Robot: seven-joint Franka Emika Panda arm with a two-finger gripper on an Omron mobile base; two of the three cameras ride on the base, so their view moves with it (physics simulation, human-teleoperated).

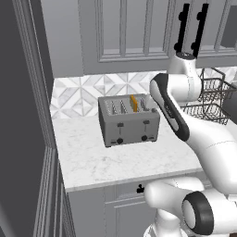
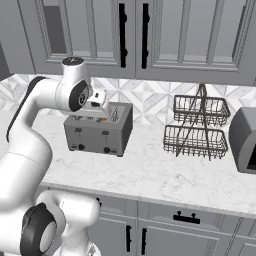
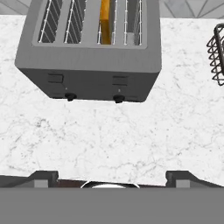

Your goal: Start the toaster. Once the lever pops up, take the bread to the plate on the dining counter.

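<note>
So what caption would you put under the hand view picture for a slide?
Looking down on the toaster, bread standing in its third slot, with the open gripper held back over the marble counter.

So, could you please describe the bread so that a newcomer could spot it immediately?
On the marble counter stands a grey four-slot toaster. The bread stands upright in its third slot from the left, the only golden-orange thing there; the other slots are empty.

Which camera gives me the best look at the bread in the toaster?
The hand view: the bread stands upright in the toaster's third slot, seen large and from above. The left base view shows it smaller, as an orange strip above the slots. In the right base view the arm covers most of the toaster top, so the slice can't be made out.
</note>
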